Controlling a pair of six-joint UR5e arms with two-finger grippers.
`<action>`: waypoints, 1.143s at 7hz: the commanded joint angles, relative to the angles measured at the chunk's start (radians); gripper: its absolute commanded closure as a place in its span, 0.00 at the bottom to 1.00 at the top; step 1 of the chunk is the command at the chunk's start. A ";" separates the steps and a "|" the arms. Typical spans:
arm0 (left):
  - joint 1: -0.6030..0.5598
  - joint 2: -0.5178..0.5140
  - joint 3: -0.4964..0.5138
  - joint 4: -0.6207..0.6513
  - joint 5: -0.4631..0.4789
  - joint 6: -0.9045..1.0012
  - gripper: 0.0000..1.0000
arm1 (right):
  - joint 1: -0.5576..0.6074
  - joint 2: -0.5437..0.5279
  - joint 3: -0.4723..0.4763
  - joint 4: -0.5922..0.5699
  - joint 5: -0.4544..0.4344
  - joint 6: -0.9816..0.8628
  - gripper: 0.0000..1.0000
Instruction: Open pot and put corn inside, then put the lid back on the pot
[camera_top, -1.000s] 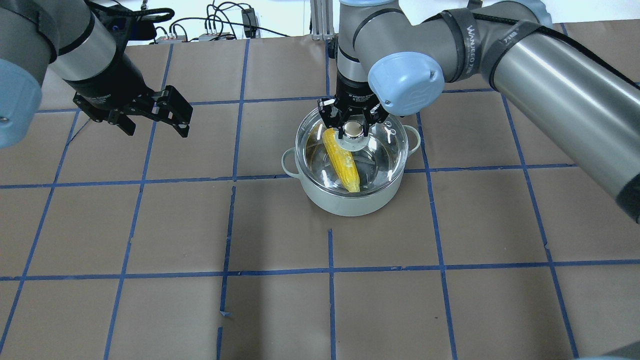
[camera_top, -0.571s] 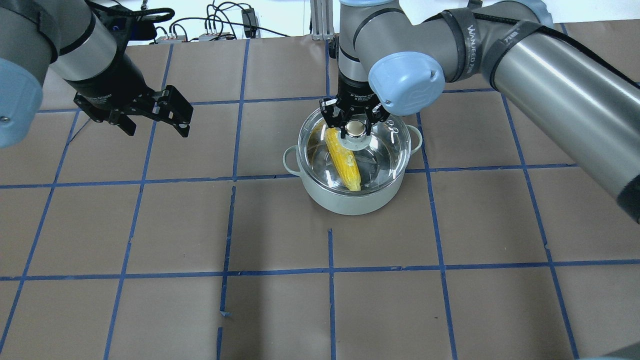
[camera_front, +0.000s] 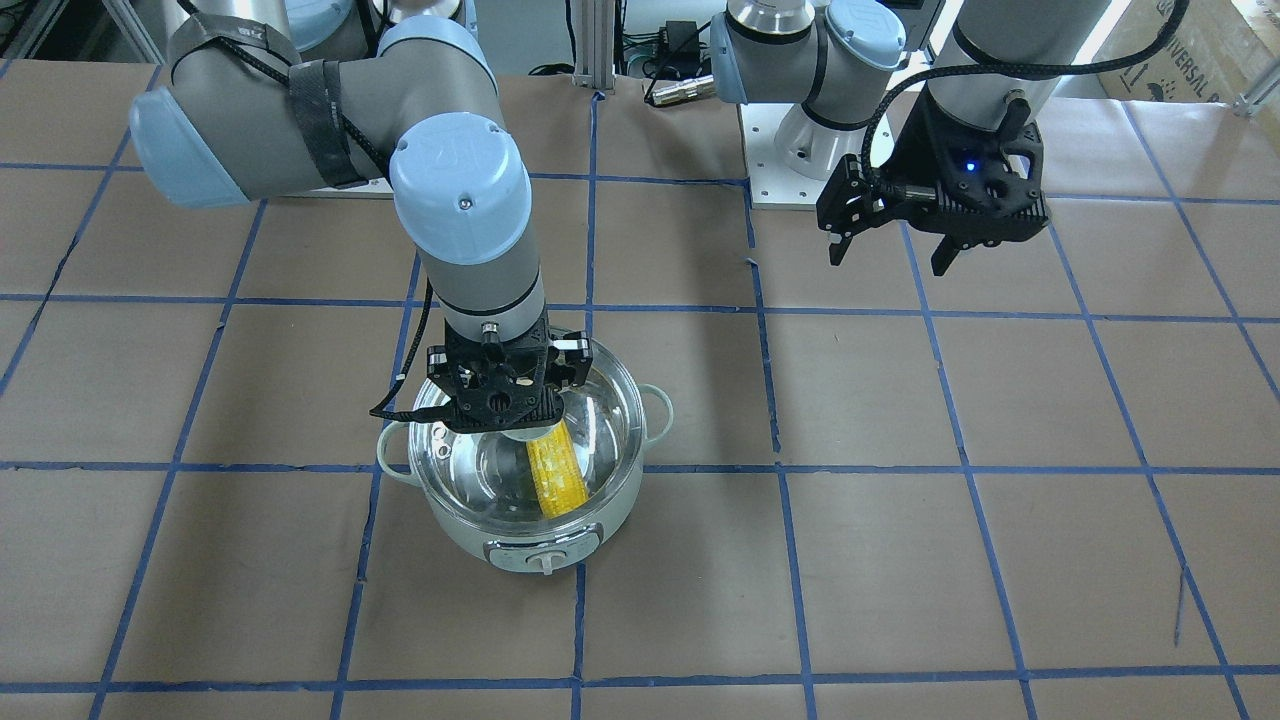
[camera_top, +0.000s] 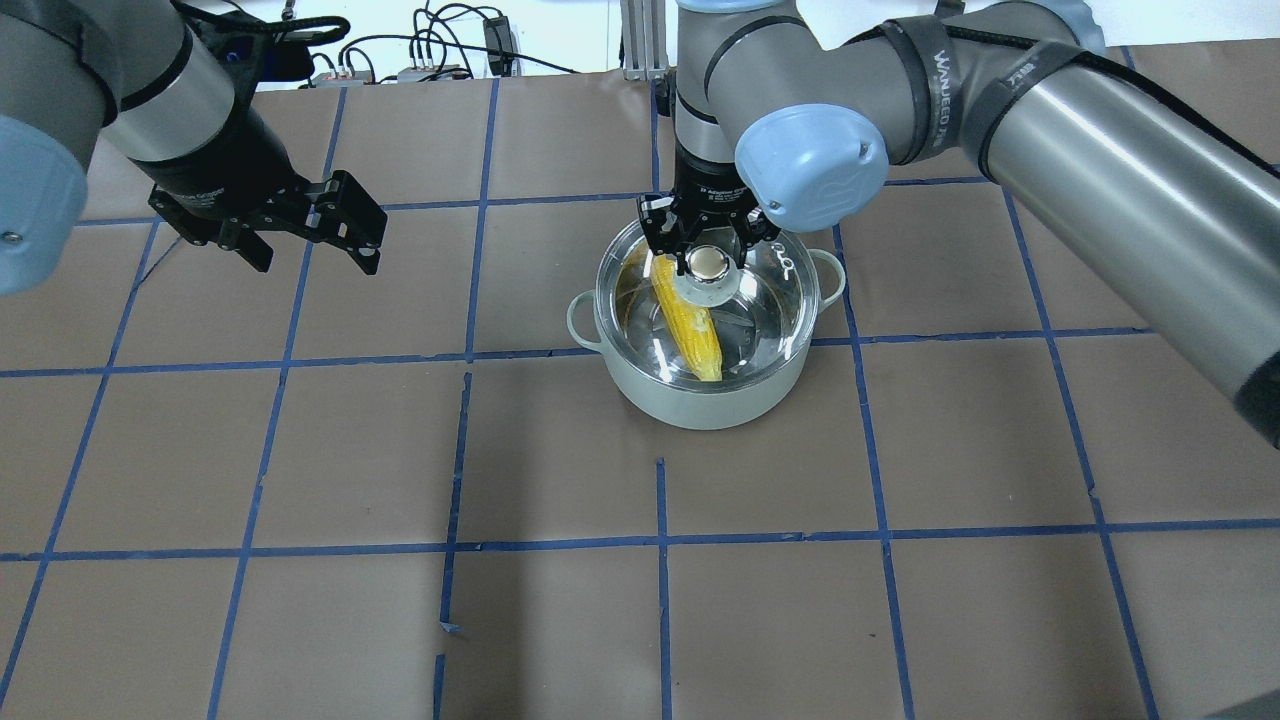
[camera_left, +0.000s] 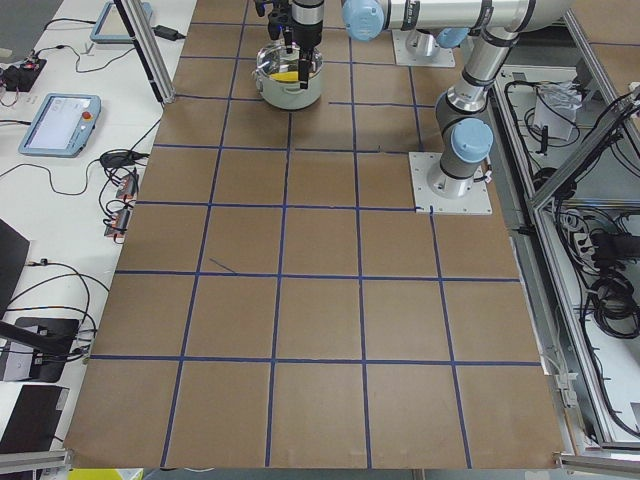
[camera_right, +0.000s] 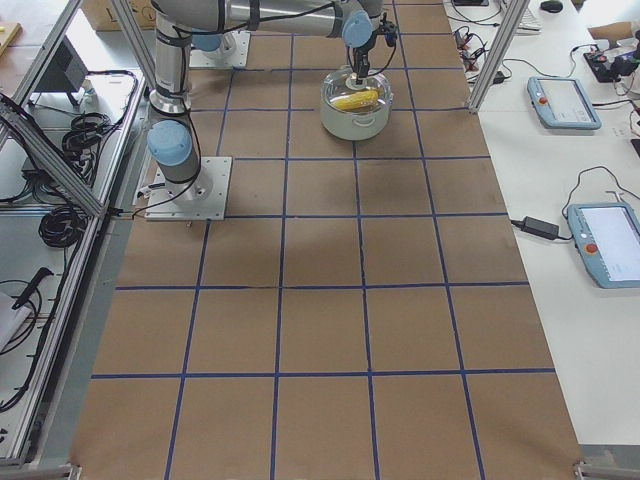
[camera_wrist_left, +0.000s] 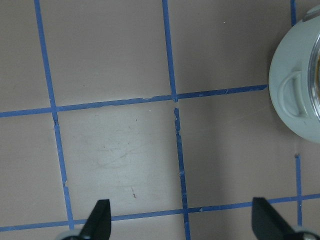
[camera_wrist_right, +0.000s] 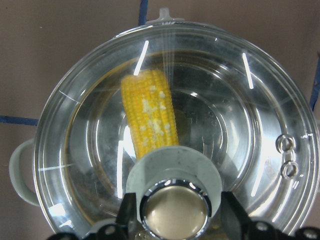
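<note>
The pale mint-green pot (camera_top: 700, 405) stands upright on the surface (camera_top: 300, 450), with a loop handle (camera_top: 571, 320) at each side and its control knob (camera_front: 545, 562) facing away from the robot. The yellow corn (camera_top: 688, 325) lies slanted inside. The clear glass lid (camera_top: 775, 300), metal knob (camera_top: 707, 263) up, covers the pot's mouth.

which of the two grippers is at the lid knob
The right gripper, straddling the knob of the lid on the pot. The left gripper hangs open and empty over the table, apart.
</note>
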 joint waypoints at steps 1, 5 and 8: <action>0.000 0.000 -0.001 0.000 0.000 0.001 0.00 | 0.002 0.000 0.000 -0.001 0.002 0.001 0.04; 0.000 -0.002 0.000 0.000 -0.002 0.000 0.00 | -0.093 -0.016 -0.087 -0.008 -0.004 -0.020 0.01; 0.000 -0.002 0.000 0.000 -0.002 0.001 0.00 | -0.276 -0.149 -0.077 0.114 -0.003 -0.110 0.01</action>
